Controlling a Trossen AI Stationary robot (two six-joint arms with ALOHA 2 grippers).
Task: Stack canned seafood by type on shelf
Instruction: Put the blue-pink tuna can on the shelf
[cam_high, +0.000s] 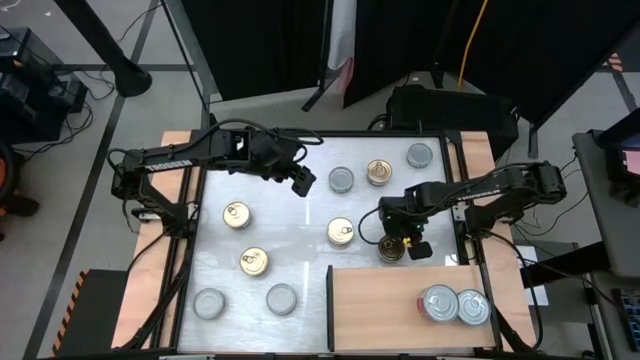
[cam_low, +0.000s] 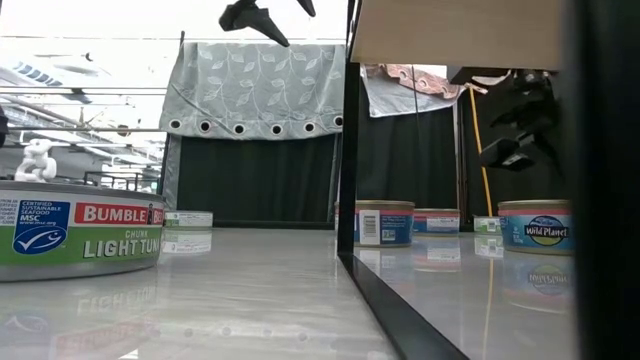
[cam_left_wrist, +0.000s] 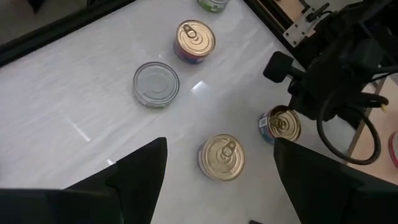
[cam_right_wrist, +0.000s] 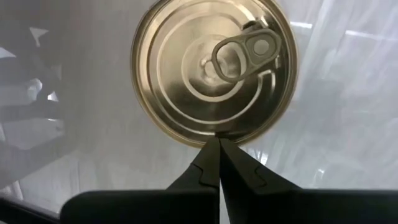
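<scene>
Right gripper (cam_right_wrist: 219, 146): fingers pressed together, holding nothing.
Gold can (cam_right_wrist: 214, 71): straight ahead of its tips, maybe touching, beside the shelf's (cam_high: 380, 300) back edge.
Left gripper (cam_high: 302, 183): spread, farther off.

High view: overhead, facing down at a slant, far enough to take in the whole white surface (cam_high: 300, 215), both arms and the wooden shelf (cam_high: 390, 305).

Low view: at surface height, facing level across toward a curtain (cam_low: 255, 85) in the room behind; a green-labelled tin (cam_low: 75, 230) sits very near the lens.

Left wrist view: well above the surface, angled down past its own fingers (cam_left_wrist: 140, 171); shares the middle tins and the right arm (cam_left_wrist: 339, 59) with the high view.

Right wrist view: very close, straight down on one gold-topped tin (cam_right_wrist: 211, 68), the tin by the shelf edge in the high view.
</scene>
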